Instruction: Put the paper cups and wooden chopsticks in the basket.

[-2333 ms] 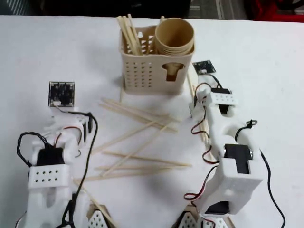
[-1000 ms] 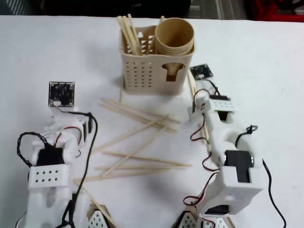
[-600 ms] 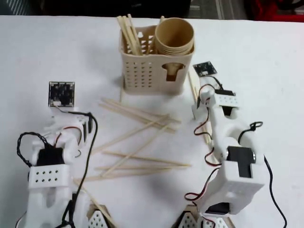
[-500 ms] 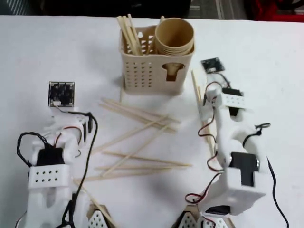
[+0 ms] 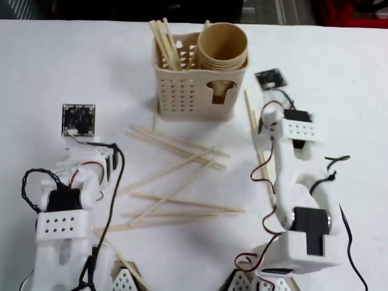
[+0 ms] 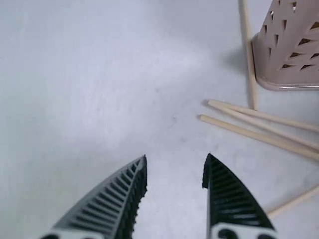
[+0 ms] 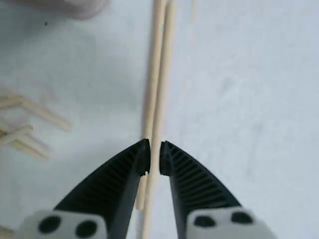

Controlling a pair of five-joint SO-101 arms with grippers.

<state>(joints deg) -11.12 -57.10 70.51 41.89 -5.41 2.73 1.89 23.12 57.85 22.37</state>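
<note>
1. Basket (image 5: pixel 197 79) stands upright at the far side of the white tabletop (image 5: pixel 73 54). It is tan and has small holes in its walls.
2. Paper cups (image 5: pixel 222 45) sit inside the basket on the right arm's side. They are stacked one inside the other, with the open end up.
3. A bunch of wooden chopsticks (image 5: pixel 165 42) stands in the other part of the basket. Their tops poke out above the rim.
4. More loose chopsticks (image 5: pixel 176 182) lie flat on the tabletop in front of the basket, between the two arms. They cross over each other in a messy pile.
5. Two long sticks (image 5: pixel 256 142) lie side by side near the right arm. They run from just beside the basket's corner back toward the arm's base.
6. The right gripper (image 7: pixel 153 154) is down over these two sticks. Its black fingers are very close together, and one chopstick (image 7: pixel 163 74) lies in the gap between the tips. The other stick (image 7: pixel 152 74) runs just beside it and goes under one finger.
7. The left gripper (image 6: pixel 174 172) is low over bare tabletop, well apart from the basket. Its fingers are apart with a clear gap, and they hold nothing.
8. Some chopstick ends lie a little way ahead of the left gripper.
</note>
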